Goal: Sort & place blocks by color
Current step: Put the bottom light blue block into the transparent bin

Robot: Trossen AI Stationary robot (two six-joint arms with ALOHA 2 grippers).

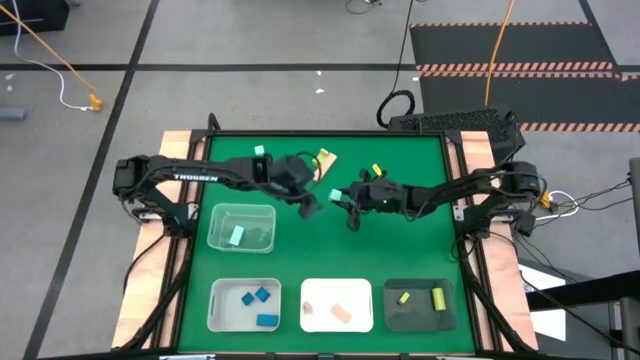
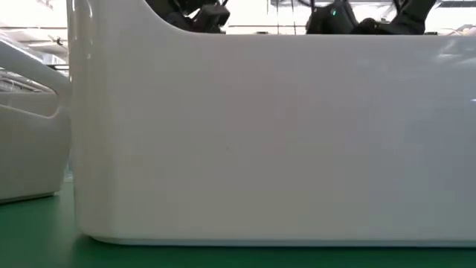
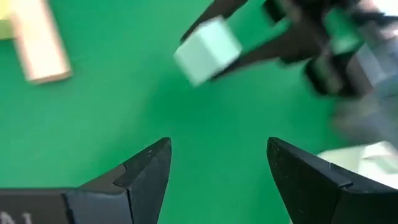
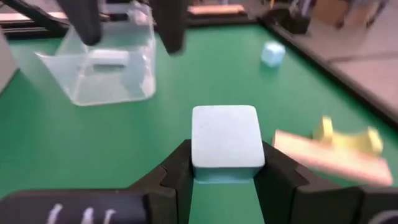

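Right gripper point(image 4: 225, 177) pinches mint cube point(image 4: 225, 138) — flat face upward

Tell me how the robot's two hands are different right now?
The right gripper has its fingers squeezed on a mint cube, while the left gripper holds nothing. The left one's fingers stand wide apart; the right one's are closed against the cube's sides. Both are dark and hang over the green mat near the middle.

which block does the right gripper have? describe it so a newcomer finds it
Start at the green table, in its middle to the right of the clear tray and a little farther back. There the right gripper pinches a mint cube. Its neighbours, a tan bar and a yellow piece, lie loose on the mat.
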